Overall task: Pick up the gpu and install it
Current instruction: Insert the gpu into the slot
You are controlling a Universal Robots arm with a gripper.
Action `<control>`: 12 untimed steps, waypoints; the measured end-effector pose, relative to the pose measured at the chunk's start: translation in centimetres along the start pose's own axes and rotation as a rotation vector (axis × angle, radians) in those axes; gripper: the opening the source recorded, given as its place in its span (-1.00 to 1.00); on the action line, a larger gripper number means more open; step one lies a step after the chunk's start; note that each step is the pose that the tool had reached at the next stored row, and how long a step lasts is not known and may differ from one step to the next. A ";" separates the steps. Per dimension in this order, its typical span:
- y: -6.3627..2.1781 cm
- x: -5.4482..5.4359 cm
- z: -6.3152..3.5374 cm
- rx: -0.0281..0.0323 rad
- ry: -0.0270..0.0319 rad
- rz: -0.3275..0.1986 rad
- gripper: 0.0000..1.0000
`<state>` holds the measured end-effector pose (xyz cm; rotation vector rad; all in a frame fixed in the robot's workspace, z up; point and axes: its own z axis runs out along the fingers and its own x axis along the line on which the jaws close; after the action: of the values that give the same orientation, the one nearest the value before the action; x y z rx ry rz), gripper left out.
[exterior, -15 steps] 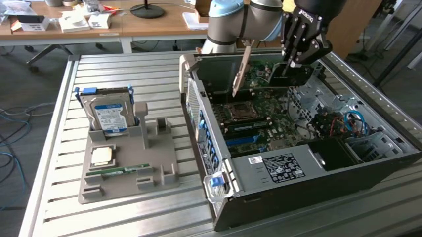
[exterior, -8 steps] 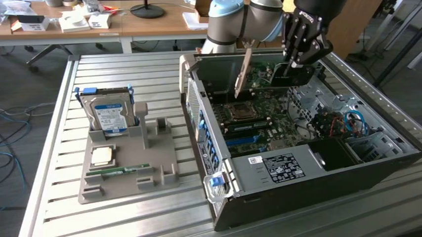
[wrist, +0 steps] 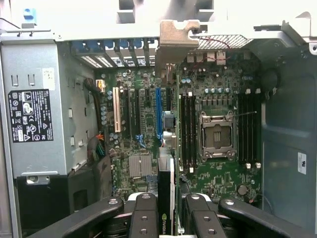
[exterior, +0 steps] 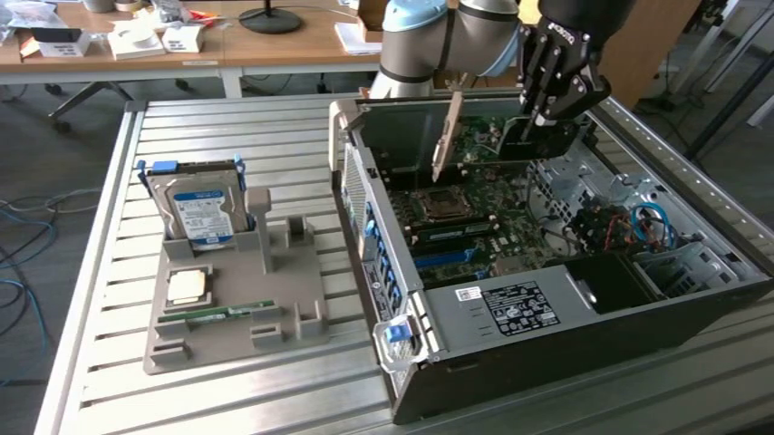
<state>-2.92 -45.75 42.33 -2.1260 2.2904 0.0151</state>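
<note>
Exterior view: the gripper (exterior: 541,122) is clamped on the gpu (exterior: 514,145), holding it on edge above the open computer case (exterior: 604,308). Wrist view: the card hangs over the case's blue slot (wrist: 158,114). If slightly skewed, its edge could jam beside the slot.

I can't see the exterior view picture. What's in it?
The robot's claw holds the gpu over the motherboard inside an open computer case. On the exterior view's left, a grey tray holds a hard drive and memory stick.
</note>
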 end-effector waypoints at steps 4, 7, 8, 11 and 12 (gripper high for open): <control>0.07 0.0 0.67 0.0000 0.0000 0.000 -0.47; 0.12 0.0 1.22 0.0000 0.0000 0.000 -0.47; 0.13 0.0 1.40 0.0000 0.0000 0.000 -0.47; 0.15 0.0 1.95 0.0000 0.0000 0.000 -0.47; 0.17 0.0 2.13 0.0000 -0.0001 0.000 -0.47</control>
<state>-3.08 -45.75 40.19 -2.1260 2.2903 0.0152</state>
